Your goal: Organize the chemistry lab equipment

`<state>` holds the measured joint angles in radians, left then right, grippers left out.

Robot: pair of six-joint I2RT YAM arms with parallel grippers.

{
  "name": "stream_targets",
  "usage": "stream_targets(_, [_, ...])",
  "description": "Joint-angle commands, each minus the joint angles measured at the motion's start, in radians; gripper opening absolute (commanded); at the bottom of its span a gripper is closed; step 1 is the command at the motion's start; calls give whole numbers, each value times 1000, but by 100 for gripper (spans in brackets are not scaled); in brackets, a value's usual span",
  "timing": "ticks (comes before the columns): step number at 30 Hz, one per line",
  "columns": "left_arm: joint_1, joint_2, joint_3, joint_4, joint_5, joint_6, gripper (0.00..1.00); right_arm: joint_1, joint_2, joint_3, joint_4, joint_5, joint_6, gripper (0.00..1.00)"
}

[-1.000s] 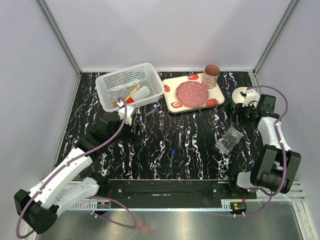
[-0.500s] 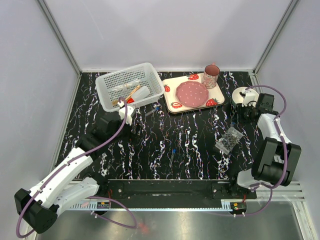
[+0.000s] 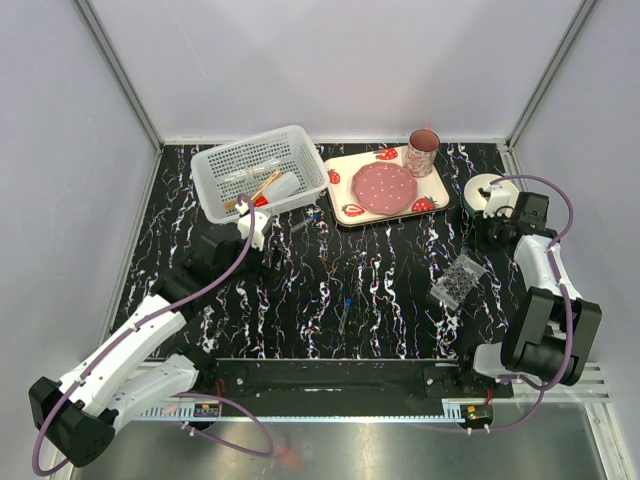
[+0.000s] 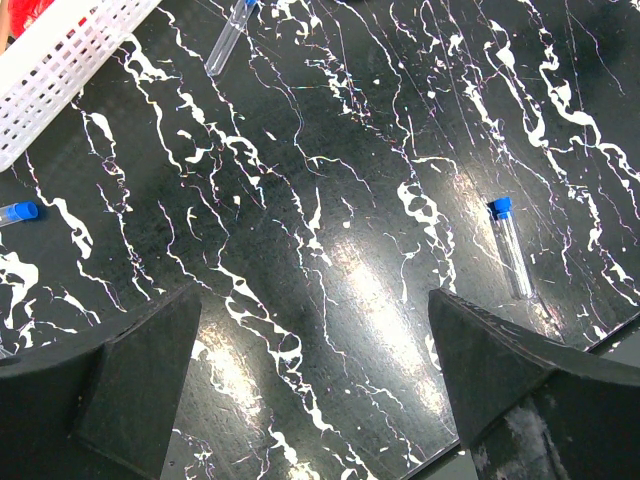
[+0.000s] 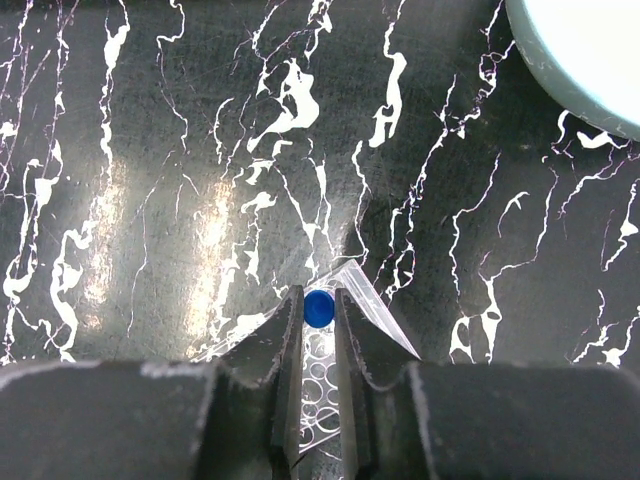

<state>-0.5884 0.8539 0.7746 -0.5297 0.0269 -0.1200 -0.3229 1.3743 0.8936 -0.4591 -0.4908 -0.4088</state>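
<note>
Near the round white bowl (image 3: 472, 189), right gripper (image 5: 318, 298) pinched a blue-capped vial (image 5: 319, 309) upright, apparently above the clear grid rack (image 3: 458, 280), presumably for slotting. Left gripper (image 4: 312, 295) hung spread, empty.

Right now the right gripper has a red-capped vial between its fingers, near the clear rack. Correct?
Not quite: the cap is blue. The right wrist view shows the right gripper with a blue-capped vial between its fingers, near the clear rack.

Robot test cell: white walls (image 3: 330, 60), marbled tabletop (image 3: 385, 290)
</note>
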Motion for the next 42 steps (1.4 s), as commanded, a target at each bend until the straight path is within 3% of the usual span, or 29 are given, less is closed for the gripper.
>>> stream_targets(1, [1,-4,-3,25,16,13,99,-4,-58,-13,25,-3,-18,20])
stream_targets(42, [1,-10,-5,25,39,13,99,-4,-126,-56,-58,-12,-110,25])
